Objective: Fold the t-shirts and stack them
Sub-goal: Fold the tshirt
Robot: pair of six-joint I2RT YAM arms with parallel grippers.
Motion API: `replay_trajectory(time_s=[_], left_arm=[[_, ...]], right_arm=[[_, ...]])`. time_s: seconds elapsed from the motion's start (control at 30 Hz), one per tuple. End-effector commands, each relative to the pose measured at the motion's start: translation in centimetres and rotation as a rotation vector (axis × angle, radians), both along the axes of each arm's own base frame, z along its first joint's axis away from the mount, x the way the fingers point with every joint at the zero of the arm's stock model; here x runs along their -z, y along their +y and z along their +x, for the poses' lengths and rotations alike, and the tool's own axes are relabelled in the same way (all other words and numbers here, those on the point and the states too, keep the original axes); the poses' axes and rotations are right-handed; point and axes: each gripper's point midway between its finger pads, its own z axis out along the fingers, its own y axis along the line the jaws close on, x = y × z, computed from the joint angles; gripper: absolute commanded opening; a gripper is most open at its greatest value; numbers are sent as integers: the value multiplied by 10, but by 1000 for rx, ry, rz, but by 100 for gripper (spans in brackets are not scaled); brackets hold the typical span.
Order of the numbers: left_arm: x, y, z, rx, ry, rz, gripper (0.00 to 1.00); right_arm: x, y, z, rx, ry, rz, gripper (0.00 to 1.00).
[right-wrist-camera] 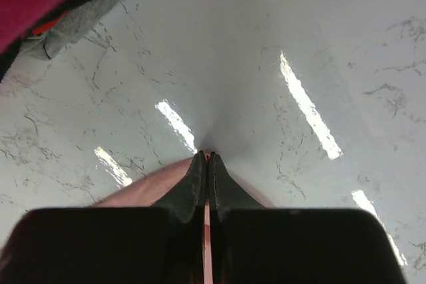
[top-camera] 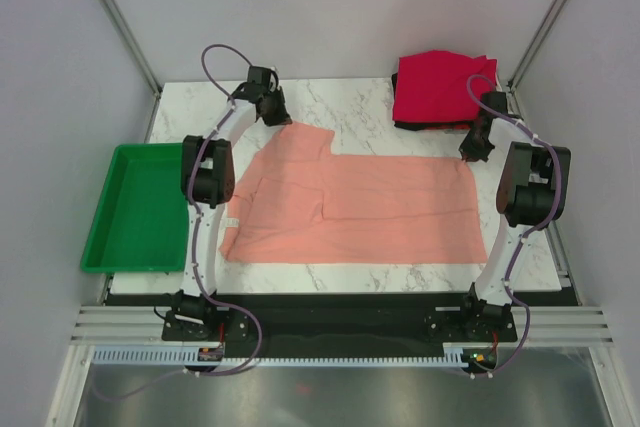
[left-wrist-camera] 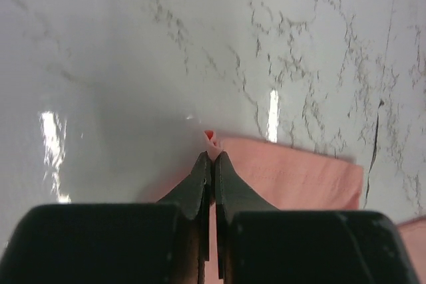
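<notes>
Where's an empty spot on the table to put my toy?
Bare marble lies at the far edge, between the left gripper and the red pile, and in a thin strip before the pink shirt. The green tray looks bare too. The middle is crowded: the shirt covers it, and the right gripper pinches its corner.

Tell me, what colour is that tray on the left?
The tray is bright green, best seen from the top camera.
</notes>
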Motion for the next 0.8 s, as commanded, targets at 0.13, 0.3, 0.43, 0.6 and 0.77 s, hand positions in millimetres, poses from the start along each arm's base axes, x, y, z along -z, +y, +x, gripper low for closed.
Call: replay_trajectory(time_s=[0.13,0.3,0.43,0.6,0.77], left_arm=[[-122,21,-48,-71,-118,12,2],[-143,27,-92,-89,-115,-2,2],[-158,39,-138,-104,-124,13,2],[-144,56,-194,-127,-99,38,2],[-133,70,-238,-160,-99,51,2]], right_arm=[[-27,15,-5,-46,-41,25,0],[-30,27,-23,-66,-41,37,0],[-41,34,-35,-86,-84,45,0],[-64,32,-55,-89,-142,7,0],[-81,31,-78,-51,-218,-19,0]])
